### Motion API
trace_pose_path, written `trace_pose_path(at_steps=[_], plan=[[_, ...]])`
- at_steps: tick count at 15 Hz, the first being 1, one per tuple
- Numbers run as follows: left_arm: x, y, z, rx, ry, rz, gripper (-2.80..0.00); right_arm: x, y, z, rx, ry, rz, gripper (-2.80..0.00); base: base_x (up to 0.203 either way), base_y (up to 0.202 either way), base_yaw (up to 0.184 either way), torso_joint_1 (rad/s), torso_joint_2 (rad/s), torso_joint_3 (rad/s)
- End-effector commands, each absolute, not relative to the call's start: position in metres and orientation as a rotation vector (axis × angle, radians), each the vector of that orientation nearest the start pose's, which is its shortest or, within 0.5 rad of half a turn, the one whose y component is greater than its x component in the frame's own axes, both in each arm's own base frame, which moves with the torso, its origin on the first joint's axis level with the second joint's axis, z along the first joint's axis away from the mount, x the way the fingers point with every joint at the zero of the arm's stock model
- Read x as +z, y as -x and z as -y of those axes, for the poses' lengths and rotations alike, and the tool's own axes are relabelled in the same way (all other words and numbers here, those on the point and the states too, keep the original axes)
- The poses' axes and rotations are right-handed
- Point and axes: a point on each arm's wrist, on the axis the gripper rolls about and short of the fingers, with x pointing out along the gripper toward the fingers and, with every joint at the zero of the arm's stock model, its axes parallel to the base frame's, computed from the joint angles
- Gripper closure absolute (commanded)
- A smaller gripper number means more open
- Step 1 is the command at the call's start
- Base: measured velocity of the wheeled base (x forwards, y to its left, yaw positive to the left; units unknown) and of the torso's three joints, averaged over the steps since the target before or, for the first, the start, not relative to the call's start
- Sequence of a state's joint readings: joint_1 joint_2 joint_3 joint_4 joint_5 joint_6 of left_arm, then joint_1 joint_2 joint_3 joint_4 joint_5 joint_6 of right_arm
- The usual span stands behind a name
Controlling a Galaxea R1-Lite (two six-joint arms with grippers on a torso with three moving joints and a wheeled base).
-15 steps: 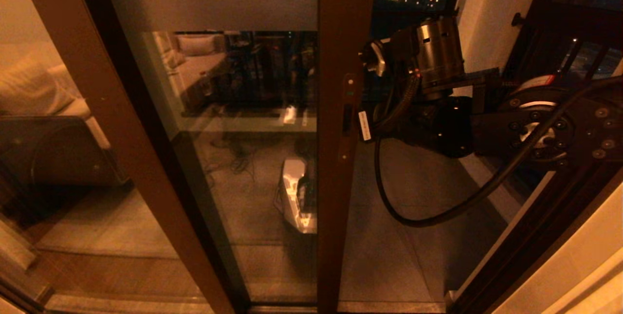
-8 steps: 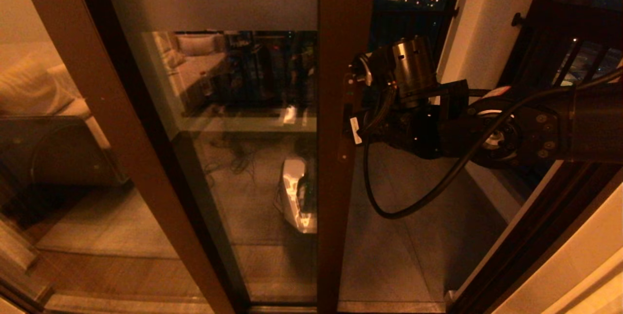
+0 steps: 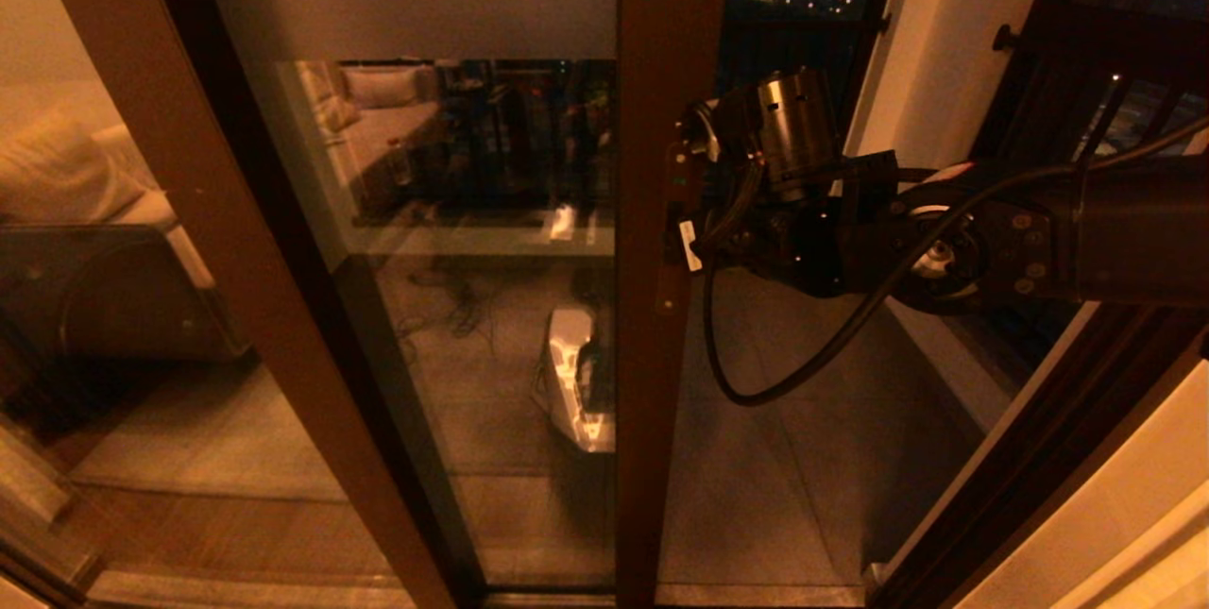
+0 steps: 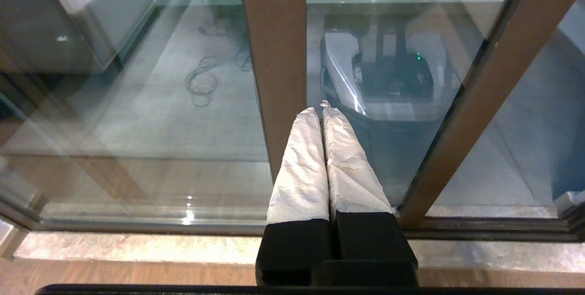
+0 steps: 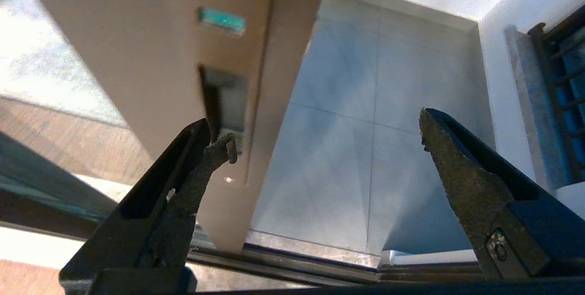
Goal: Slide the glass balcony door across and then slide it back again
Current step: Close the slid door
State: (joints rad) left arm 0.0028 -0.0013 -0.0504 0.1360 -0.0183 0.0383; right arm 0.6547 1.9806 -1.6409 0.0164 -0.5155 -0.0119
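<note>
Since the earlier frame the right arm has swung in from the open doorway toward the door's edge, and the right gripper [image 5: 315,139] now sits against the stile of the glass balcony door [image 3: 661,71]. Its jaws stand wide apart, holding nothing; one fingertip [image 5: 219,146] is at the bottom of the recessed handle slot [image 5: 224,100], the other hangs over the balcony floor tiles [image 5: 347,116]. The door stands partly slid across, with its free edge mid-view. The left gripper [image 4: 323,109] is parked low by the sill, fingers pressed together, empty.
</note>
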Motion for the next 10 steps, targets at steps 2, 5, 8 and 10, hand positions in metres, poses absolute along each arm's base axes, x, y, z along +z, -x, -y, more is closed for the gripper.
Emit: trace_pose_path(at_steps=[2, 5, 8, 10], plan=[[0.075, 0.027, 0.000, -0.017, -0.037, -0.086, 0.00, 0.250, -0.331, -0.236, 0.130, 0.212, -0.300, -2.80, 0.000, 0.000, 0.000, 0.000, 0.00, 0.000], [0.075, 0.027, 0.000, -0.017, -0.037, -0.086, 0.00, 0.249, -0.335, -0.233, 0.116, 0.213, -0.306, -2.80, 0.000, 0.000, 0.000, 0.000, 0.00, 0.000], [0.075, 0.027, 0.000, -0.017, -0.037, -0.086, 0.00, 0.249, -0.337, -0.229, 0.107, 0.213, -0.307, -2.80, 0.000, 0.000, 0.000, 0.000, 0.00, 0.000], [0.075, 0.027, 0.000, -0.017, -0.037, -0.086, 0.00, 0.251, -0.338, -0.226, 0.100, 0.210, -0.302, -2.80, 0.000, 0.000, 0.000, 0.000, 0.00, 0.000]])
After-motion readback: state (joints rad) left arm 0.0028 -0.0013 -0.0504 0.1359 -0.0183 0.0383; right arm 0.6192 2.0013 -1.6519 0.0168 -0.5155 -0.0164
